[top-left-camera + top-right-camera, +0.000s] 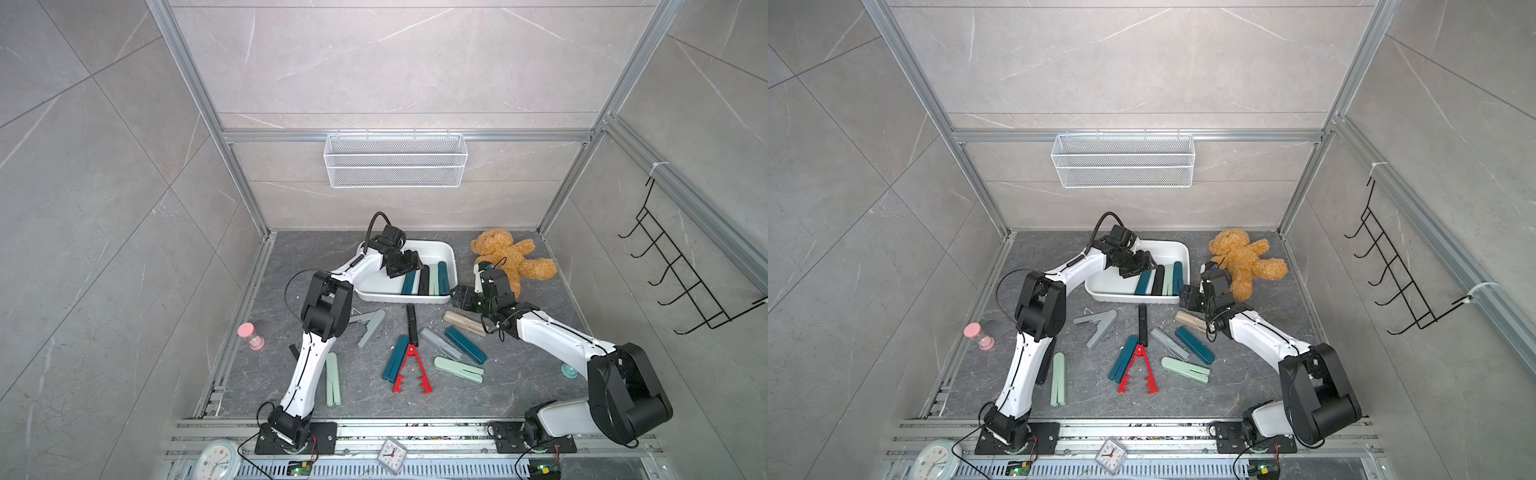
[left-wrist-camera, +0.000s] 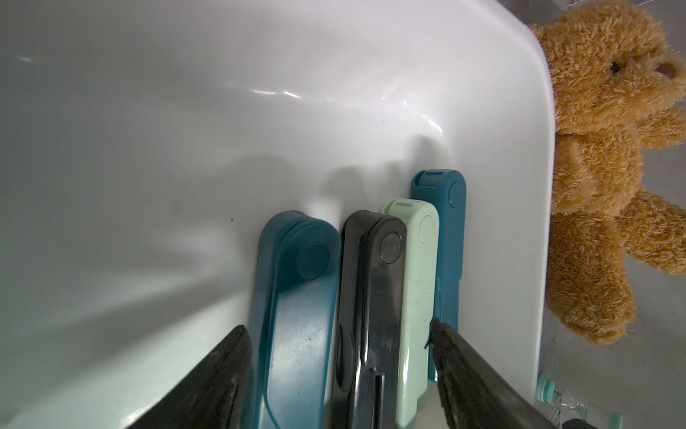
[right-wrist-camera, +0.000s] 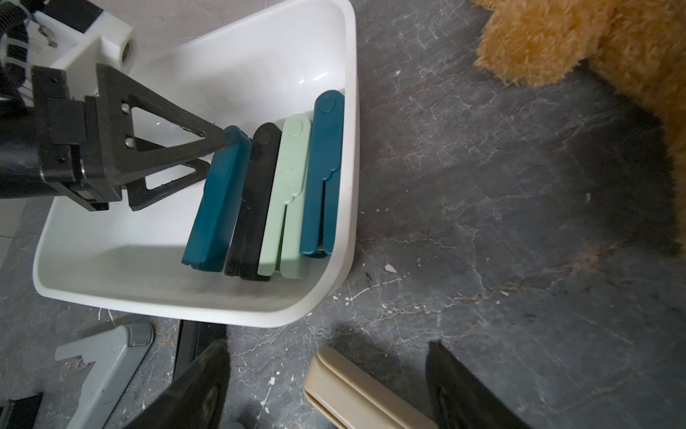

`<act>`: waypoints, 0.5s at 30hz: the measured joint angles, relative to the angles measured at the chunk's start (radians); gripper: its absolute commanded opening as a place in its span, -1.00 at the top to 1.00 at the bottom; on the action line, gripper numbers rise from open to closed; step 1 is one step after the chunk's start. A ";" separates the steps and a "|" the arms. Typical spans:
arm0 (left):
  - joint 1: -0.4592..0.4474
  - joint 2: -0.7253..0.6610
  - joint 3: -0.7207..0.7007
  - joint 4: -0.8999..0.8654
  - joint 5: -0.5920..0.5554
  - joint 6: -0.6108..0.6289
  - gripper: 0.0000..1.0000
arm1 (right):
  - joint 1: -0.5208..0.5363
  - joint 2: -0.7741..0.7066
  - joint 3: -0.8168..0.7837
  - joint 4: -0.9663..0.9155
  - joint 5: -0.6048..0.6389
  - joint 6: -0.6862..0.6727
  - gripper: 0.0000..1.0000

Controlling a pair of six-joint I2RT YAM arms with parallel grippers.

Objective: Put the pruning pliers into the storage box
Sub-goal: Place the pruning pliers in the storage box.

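On the dark counter (image 1: pixel 519 386), a mint green plier (image 1: pixel 333 379) lies folded straight beside the left arm. A black piece (image 1: pixel 294 351) behind that arm is mostly hidden and cannot be identified. Next, a grey V-shaped plier (image 1: pixel 370 325) lies spread open. The storage box (image 1: pixel 434 250), a shallow white tub with rounded corners, sits at back centre. It holds four folded pliers packed side by side against one end wall: first teal plier (image 3: pixel 219 200), black plier (image 3: pixel 256 197), pale mint plier (image 3: pixel 287 193), second teal plier (image 3: pixel 323 167). The left gripper (image 3: pixel 215 154) is inside the box, its fingers (image 2: pixel 226 364) spread wide over the row, one tip at the first teal plier's end, nothing clamped. In front of the box lie a long black plier (image 1: pixel 411 322) and a teal counter plier (image 1: pixel 394 359) touching the toothed red plier (image 1: pixel 411 372). Then come a grey straight plier (image 1: pixel 440 343), a mint counter plier (image 1: pixel 459 368) and a dark teal plier (image 1: pixel 465 345). The beige plier (image 1: pixel 461 321) is partly covered by the right arm. The right gripper (image 1: pixel 454 297) hangs above its end, just beside the box, fingers apart and empty; the wrist view cuts off their bases. The teddy bear (image 1: pixel 511 259) lies further right.
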 measured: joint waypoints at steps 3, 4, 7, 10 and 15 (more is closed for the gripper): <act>0.000 0.000 -0.001 0.013 0.022 -0.009 -0.58 | 0.000 -0.001 0.006 0.000 0.000 0.000 -0.67; 0.000 0.000 -0.002 0.015 0.030 -0.011 -0.58 | 0.000 -0.001 0.008 0.000 0.000 0.000 -0.67; -0.005 0.000 -0.008 0.026 0.045 -0.018 -0.58 | 0.000 -0.001 0.011 -0.001 0.000 0.000 -0.67; -0.010 0.000 -0.012 0.033 0.057 -0.021 -0.58 | 0.000 -0.001 0.013 -0.001 0.000 0.000 -0.67; -0.019 0.000 -0.018 0.038 0.063 -0.025 -0.58 | 0.000 -0.001 0.013 -0.001 0.000 0.000 -0.67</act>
